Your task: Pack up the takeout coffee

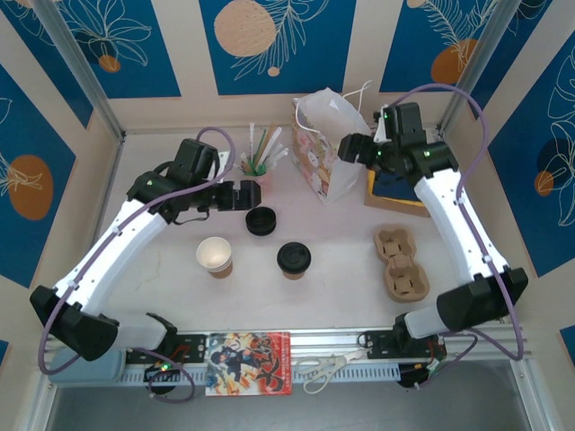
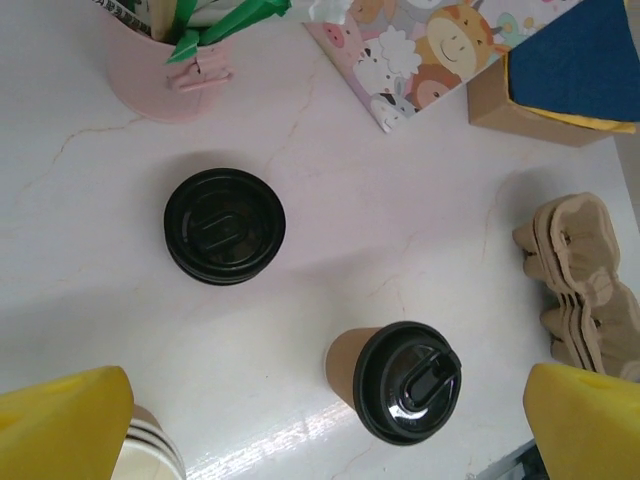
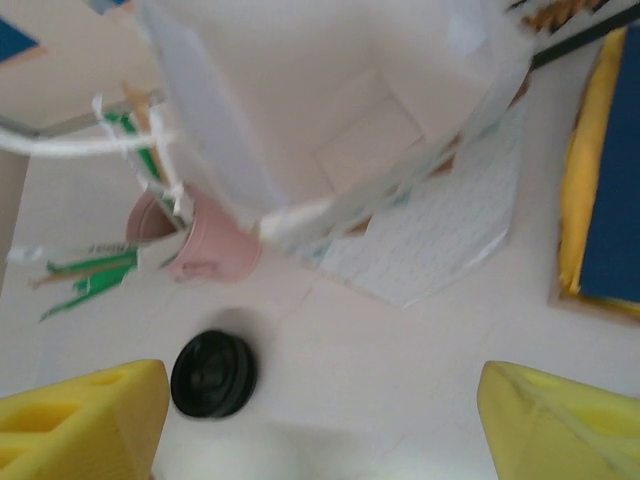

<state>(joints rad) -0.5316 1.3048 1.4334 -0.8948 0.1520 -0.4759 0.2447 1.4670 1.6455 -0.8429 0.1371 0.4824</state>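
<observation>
White table (image 1: 341, 269) bears the upright takeout coffee (image 1: 214, 256)

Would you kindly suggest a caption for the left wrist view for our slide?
Open left pincer above a black lid and a lidded brown paper cup, pink straw cup beyond.

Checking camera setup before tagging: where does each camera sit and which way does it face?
Top external: above and behind the bases, looking down at the table; left arm, right arm show.
Left wrist: faces down past the left gripper's fingers at the lidded cup.
Right wrist: faces down past the right gripper's fingers into the gift bag.
Shared: both wrist views catch the loose black lid and pink straw cup.
</observation>
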